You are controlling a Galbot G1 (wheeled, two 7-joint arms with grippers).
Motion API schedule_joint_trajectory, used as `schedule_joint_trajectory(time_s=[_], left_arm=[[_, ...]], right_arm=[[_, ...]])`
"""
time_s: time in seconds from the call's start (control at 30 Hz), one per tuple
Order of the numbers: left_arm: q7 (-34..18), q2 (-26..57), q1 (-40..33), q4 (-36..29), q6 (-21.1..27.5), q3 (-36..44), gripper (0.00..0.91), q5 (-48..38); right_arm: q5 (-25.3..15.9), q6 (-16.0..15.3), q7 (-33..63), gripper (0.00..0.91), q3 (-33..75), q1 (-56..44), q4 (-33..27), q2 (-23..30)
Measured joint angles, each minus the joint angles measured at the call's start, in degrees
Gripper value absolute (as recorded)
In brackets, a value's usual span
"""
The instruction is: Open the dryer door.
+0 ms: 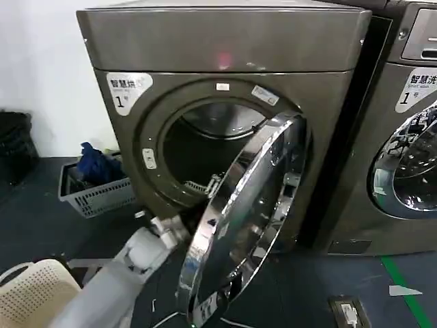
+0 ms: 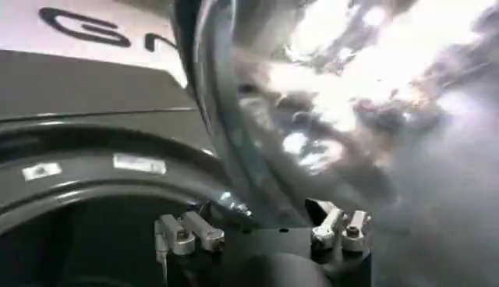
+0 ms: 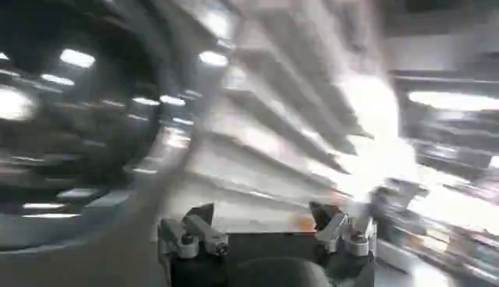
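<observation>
The bronze-grey dryer [image 1: 225, 48] fills the middle of the head view, and its round opening [image 1: 198, 150] is uncovered. The dryer door [image 1: 252, 205], a chrome ring around dark glass, stands swung out toward me on its right-hand hinge. My left arm reaches up from the lower left. Its gripper [image 1: 174, 229] sits at the door's free edge, on the inner side. In the left wrist view the left gripper [image 2: 261, 222] is open, and the door's rim [image 2: 226, 148] runs down toward the gap between the fingers. My right gripper [image 3: 261, 222] is open before a shiny reflecting surface [image 3: 234, 117].
A second, similar machine [image 1: 410, 137] stands close on the right. A grey basket [image 1: 95, 195] holding blue cloth sits on the floor to the dryer's left. A white perforated basket [image 1: 31, 290] is at the lower left. Green tape [image 1: 403, 280] marks the floor at the right.
</observation>
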Motion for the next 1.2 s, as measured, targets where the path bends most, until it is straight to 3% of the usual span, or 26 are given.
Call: schedule_joint_trajectory(time_s=[0.2,0.43,0.8,1.2], left_arm=[[0.1,-3.0,-4.9,2.4,-0.7,5.6,0.907,-0.1],[0.2,-9.3,-10.8,7.7,-1.8,12.4,0.907,0.9],[0.2,-21.3,-16.9,18.1,-2.8,19.7,0.907,3.1],[0.1,-26.8,-17.5,22.5,-2.9,20.1,0.907,4.0]], right_arm=[[1.0,-0.7,0.9,0.907,7.9,-0.1,-4.1,0.0],[5.0,-0.3,1.4,0.907,13.0,-1.4,-4.2,1.0],[2.6,1.0,1.9,0.907,15.9,-2.2,-4.3,2.7],[2.4,2.2,0.6,0.907,15.9,-2.1,-4.3,2.6]])
